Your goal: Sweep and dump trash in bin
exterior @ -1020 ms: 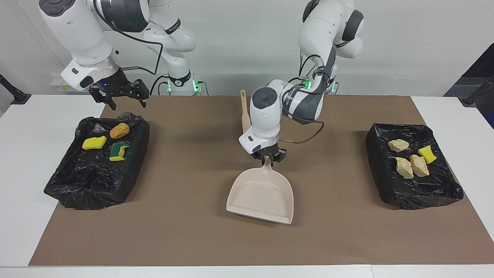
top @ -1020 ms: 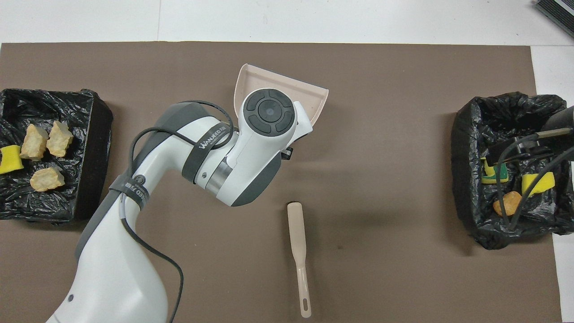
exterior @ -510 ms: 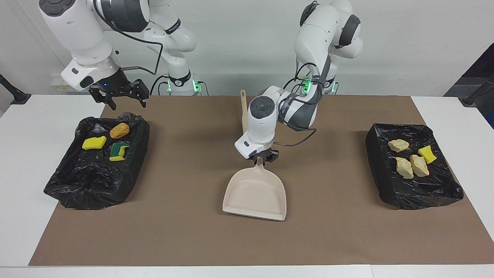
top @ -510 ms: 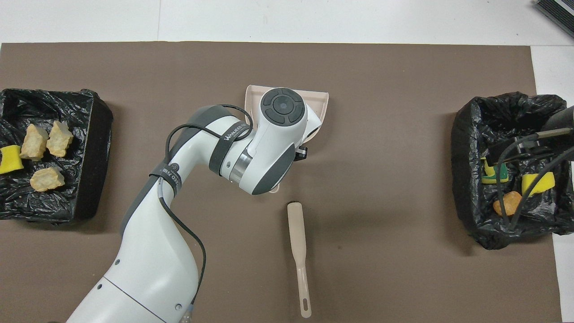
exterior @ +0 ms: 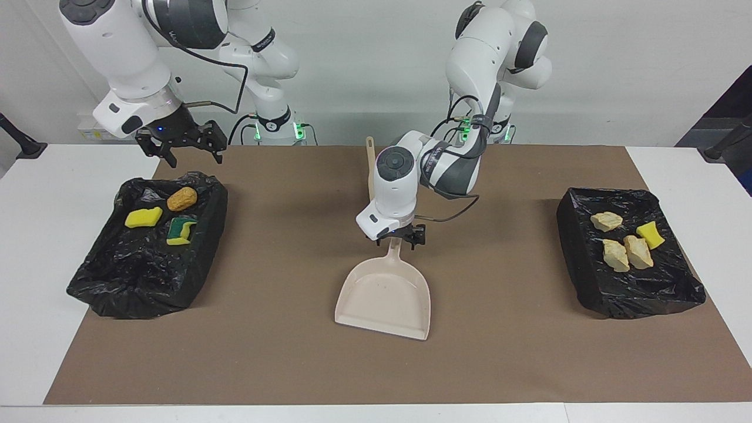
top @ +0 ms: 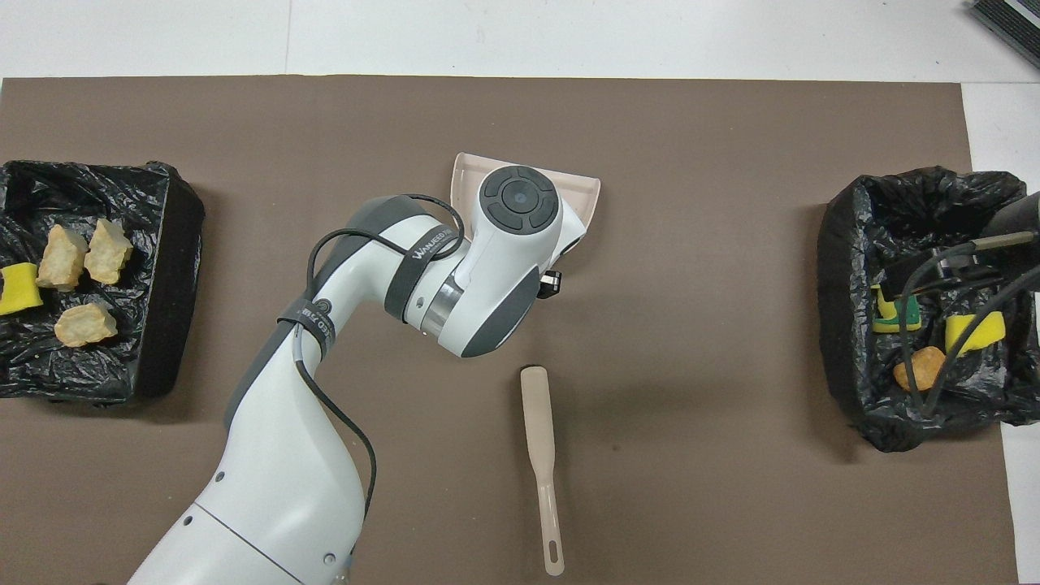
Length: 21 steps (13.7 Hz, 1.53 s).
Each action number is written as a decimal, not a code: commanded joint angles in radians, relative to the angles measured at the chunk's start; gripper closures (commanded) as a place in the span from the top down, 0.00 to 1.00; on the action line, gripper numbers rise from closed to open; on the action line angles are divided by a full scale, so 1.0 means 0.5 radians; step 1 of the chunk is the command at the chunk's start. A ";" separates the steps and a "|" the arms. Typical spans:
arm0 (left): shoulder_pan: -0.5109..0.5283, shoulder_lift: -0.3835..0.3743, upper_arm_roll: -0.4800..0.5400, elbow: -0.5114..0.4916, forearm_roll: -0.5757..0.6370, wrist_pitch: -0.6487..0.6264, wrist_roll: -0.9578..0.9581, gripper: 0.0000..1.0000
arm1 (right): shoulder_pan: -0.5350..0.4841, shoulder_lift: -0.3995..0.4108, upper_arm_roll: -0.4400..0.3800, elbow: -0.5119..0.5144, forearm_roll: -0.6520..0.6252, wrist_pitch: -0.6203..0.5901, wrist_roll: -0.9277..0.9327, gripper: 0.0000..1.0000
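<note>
Facing view: the left end effector (exterior: 401,237) sits low at the top of the dustpan (exterior: 385,296) handle, its fingers spread wide with the handle between them, not pinching it; the pan lies flat on the desk (exterior: 276,329). The right end effector (exterior: 183,143) waits wide open over the rim of one black-lined bin (exterior: 147,258). The trash is all binned: two yellow sponge chunks (exterior: 143,217) and a browned roll below the right end effector, four more bits (exterior: 625,249) in the other bin (exterior: 628,282), well off to the left end effector's side.

Overhead view: the left arm hides its end effector and most of the pan (top: 589,191). The brush (top: 540,463) lies loose nearby. I judge the bits light, soft and crumbly, better pushed than pinched; the stiff pan and brush are best held by their handles.
</note>
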 commanded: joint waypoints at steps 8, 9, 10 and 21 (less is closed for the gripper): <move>0.564 -1.162 0.064 -0.685 0.035 -0.123 0.701 1.00 | -0.017 0.024 0.012 0.048 0.043 -0.042 0.021 1.00; 0.644 -1.208 0.067 -0.673 0.035 -0.126 0.769 1.00 | -0.017 0.024 0.012 0.048 0.043 -0.042 0.024 1.00; 0.718 -1.239 0.070 -0.655 0.035 -0.135 0.845 1.00 | -0.017 0.024 0.012 0.048 0.043 -0.042 0.021 1.00; 1.133 -1.328 0.083 -0.231 -0.106 -0.725 1.291 1.00 | -0.017 0.024 0.012 0.048 0.043 -0.042 0.024 1.00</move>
